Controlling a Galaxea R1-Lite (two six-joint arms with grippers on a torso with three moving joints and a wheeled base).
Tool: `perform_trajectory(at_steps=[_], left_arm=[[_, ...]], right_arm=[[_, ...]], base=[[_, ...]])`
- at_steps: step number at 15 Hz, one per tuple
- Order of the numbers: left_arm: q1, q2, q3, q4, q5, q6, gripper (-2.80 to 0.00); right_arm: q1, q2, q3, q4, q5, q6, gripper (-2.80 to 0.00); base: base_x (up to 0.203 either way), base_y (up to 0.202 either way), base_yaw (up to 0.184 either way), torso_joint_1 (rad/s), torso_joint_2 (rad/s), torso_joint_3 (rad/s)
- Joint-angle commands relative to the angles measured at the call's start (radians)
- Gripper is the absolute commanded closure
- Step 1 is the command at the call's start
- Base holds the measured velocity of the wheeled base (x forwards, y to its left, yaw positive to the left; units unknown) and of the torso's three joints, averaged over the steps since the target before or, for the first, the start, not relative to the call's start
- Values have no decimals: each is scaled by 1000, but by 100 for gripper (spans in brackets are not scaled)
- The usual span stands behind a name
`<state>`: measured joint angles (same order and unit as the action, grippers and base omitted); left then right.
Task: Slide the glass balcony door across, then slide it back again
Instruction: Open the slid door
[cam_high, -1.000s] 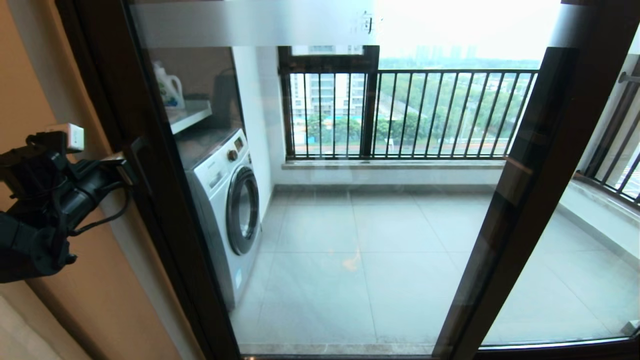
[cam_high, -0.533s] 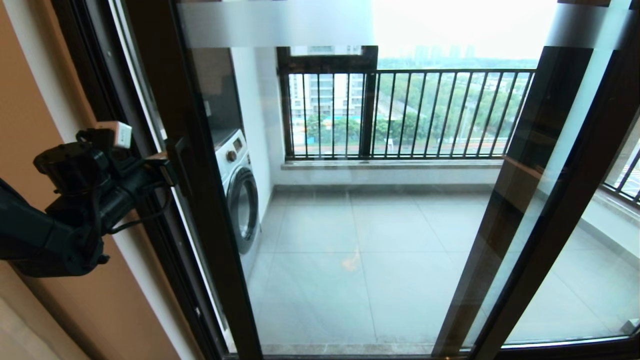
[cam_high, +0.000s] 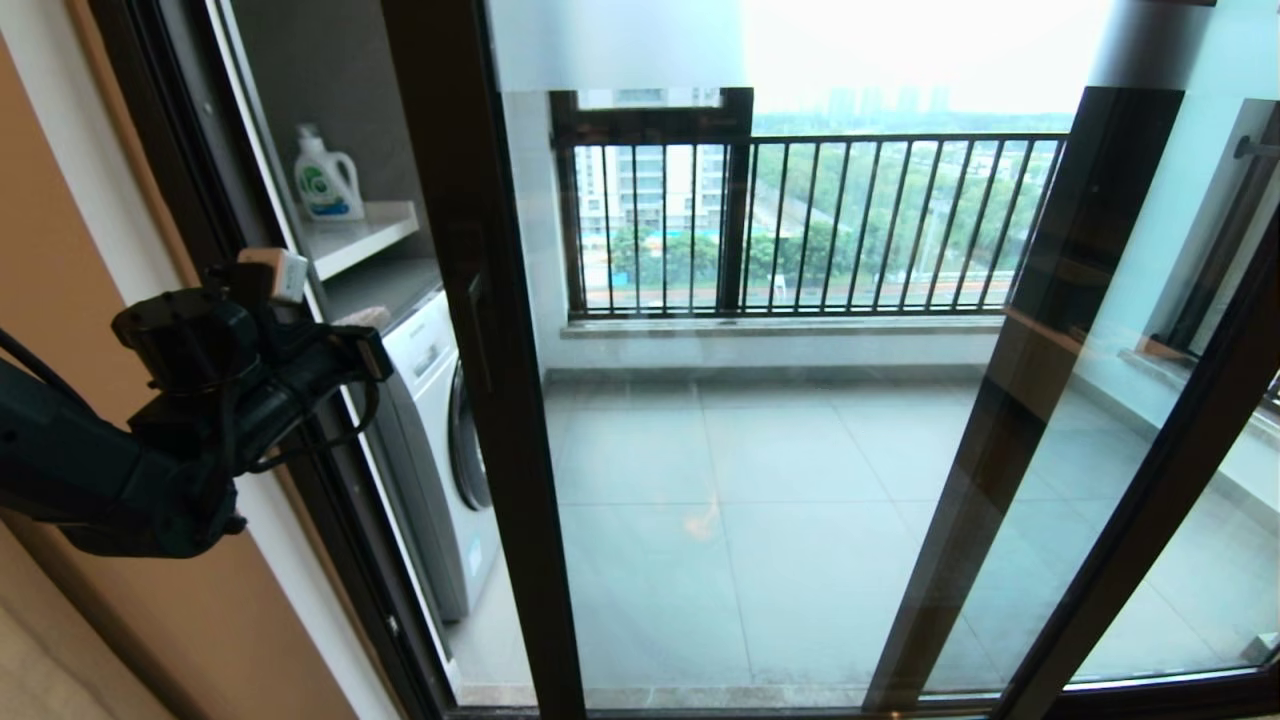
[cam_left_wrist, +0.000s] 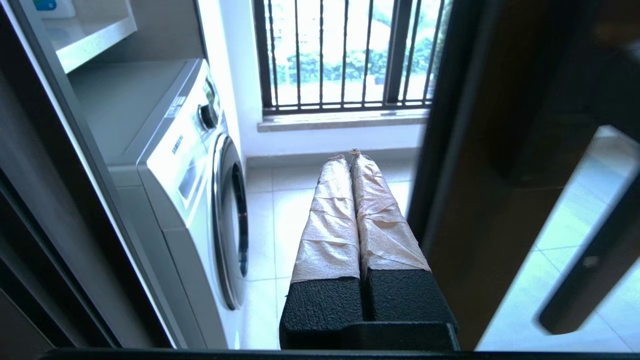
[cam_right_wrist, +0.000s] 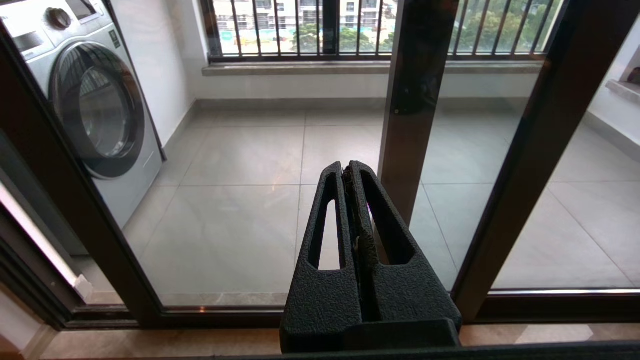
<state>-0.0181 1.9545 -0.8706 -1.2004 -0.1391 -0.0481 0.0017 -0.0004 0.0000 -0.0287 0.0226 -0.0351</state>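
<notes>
The glass balcony door (cam_high: 500, 420) stands partly slid to the right, leaving a gap at its left edge. Its dark brown frame (cam_left_wrist: 465, 210) carries a dark bar handle (cam_left_wrist: 590, 270), and a frosted strip (cam_high: 610, 40) runs along the top. My left gripper (cam_high: 367, 338) is shut with nothing in it and hovers in the gap, just left of the door's edge. In the left wrist view its taped fingers (cam_left_wrist: 347, 156) point onto the balcony beside the frame. My right gripper (cam_right_wrist: 346, 167) is shut and empty, held low before the glass.
A washing machine (cam_high: 440, 450) stands just inside the gap, under a shelf (cam_high: 360, 235) with a detergent bottle (cam_high: 325, 180). The fixed glass panel's stile (cam_high: 1020, 400) crosses the right half. A black railing (cam_high: 850, 220) lines the far window. A beige wall (cam_high: 80, 200) is at my left.
The door has slid steadily to the right, uncovering the shelf, the bottle and part of the washing machine. My left arm followed it rightward, then fell behind the door's edge.
</notes>
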Motion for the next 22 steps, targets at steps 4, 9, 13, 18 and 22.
perform_trajectory(at_steps=[4,9,13,18,22], left_arm=[[-4,1,5,-8,4,-2,0],[167,-13,110,-12,-20,-5,0],[320,-109,381,-113,-170,25,0],[440,-344,645,-140,-375,107,0],[347,-562,646,-19,-372,141,0]], right_arm=[[0,0,12,0,0,-1,0],[0,0,12,0,0,-1,0],[0,0,12,0,0,0,0],[0,0,12,0,0,0,0],[0,0,12,0,0,0,0]], base=[[0,0,0,0,0,0],[0,0,0,0,0,0],[0,0,0,0,0,0],[0,0,0,0,0,0],[0,0,0,0,0,0]])
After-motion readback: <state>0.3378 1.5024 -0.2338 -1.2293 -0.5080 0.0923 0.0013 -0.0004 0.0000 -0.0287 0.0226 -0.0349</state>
